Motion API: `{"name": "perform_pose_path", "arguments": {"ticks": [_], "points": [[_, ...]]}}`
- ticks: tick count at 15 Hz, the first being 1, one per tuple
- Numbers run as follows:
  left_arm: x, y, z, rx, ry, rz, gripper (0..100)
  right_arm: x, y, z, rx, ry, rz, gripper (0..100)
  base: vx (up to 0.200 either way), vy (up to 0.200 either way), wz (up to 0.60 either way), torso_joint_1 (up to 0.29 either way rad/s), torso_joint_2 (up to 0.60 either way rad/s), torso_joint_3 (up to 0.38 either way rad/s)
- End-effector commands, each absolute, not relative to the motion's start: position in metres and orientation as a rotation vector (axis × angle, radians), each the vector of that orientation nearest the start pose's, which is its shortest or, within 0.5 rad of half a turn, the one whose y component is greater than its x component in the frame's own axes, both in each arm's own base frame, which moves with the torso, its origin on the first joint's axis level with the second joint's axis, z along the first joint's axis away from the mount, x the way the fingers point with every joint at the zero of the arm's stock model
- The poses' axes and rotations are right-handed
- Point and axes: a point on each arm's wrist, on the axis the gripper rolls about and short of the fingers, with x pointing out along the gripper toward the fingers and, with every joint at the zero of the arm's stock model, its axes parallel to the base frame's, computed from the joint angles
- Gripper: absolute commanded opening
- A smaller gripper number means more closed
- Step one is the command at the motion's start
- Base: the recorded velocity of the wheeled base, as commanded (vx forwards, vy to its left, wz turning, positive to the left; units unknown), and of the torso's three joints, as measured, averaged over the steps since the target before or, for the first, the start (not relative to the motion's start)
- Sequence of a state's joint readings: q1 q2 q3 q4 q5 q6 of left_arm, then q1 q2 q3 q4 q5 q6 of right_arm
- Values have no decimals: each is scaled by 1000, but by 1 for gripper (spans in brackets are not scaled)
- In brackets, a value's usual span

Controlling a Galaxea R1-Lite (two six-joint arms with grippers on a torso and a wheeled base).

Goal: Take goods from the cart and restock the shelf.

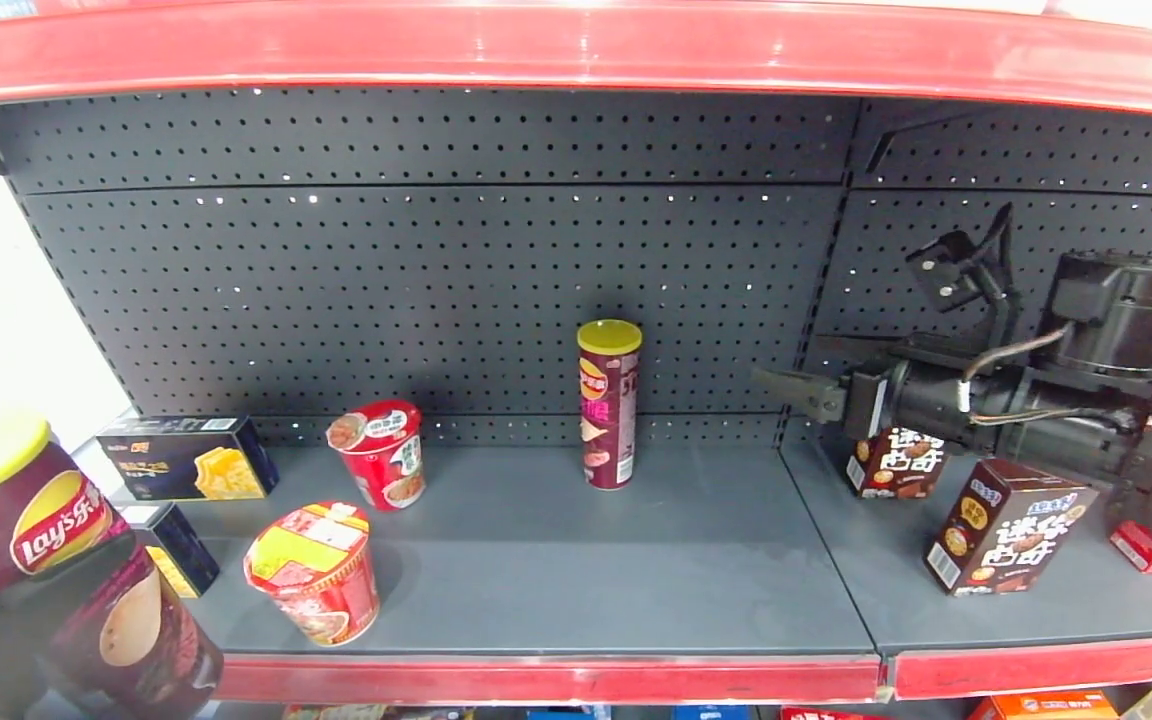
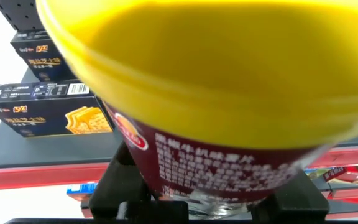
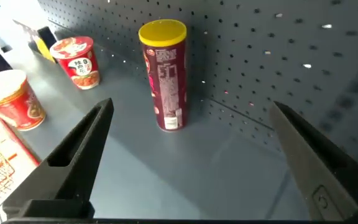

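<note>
A maroon chips can with a yellow lid [image 1: 608, 405] stands upright near the back of the grey shelf board [image 1: 586, 570]; it also shows at the pegboard as the can [image 3: 165, 74]. My right gripper [image 1: 786, 388] hovers to the right of it, a little apart, open with nothing between its fingers [image 3: 73, 155]. At the shelf's front left corner my left gripper [image 2: 204, 202] is shut on a second chips can [image 1: 36, 520], which leans with its yellow lid [image 2: 229, 68] uppermost.
Two red noodle cups [image 1: 384, 452] [image 1: 316, 572] and two dark boxes [image 1: 191, 457] [image 1: 171, 545] occupy the left of the shelf. Brown cookie boxes [image 1: 894, 462] [image 1: 1006, 525] and a small red pack [image 1: 1141, 545] lie under the right arm. A red shelf edge [image 1: 576, 50] runs overhead.
</note>
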State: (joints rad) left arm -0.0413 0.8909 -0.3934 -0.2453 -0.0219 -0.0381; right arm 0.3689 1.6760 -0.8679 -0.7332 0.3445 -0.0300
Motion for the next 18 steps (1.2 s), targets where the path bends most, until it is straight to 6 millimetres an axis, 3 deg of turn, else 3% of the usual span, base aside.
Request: {"name": "perform_pose_path", "arguments": {"ticks": [1,9,18], "points": [[101,-5,190,-36,257,-59,0,304,138,200,-31,108,749,100,0,0,0,0,0,0],[102,-5,198,-36,230,-60,0,328,182,171,-37,121,848,100,0,0,0,0,0,0],[100,-5,192,-36,250,-59,0,383,232,143,-35,56,880,100,0,0,0,0,0,0]]}}
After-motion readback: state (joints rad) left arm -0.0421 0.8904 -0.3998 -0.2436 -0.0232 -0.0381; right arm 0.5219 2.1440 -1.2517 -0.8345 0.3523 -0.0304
